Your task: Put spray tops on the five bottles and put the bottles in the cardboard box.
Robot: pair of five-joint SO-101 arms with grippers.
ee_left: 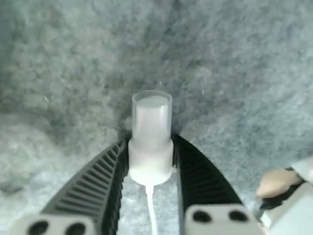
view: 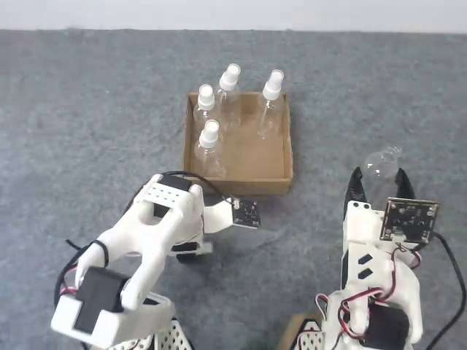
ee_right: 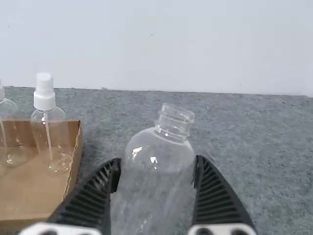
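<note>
While my left gripper [ee_left: 149, 152] clamps the spray top [ee_left: 151, 127] just in front of the box [view: 241, 187], its tube runs back between the jaws. My right gripper [ee_right: 156, 165] grips the open bottle [ee_right: 156, 196] upright off the box's front right corner, neck up. I judge the top must cross rightward, tube turned down. Four capped bottles [view: 209, 149] stand in the box.
</note>
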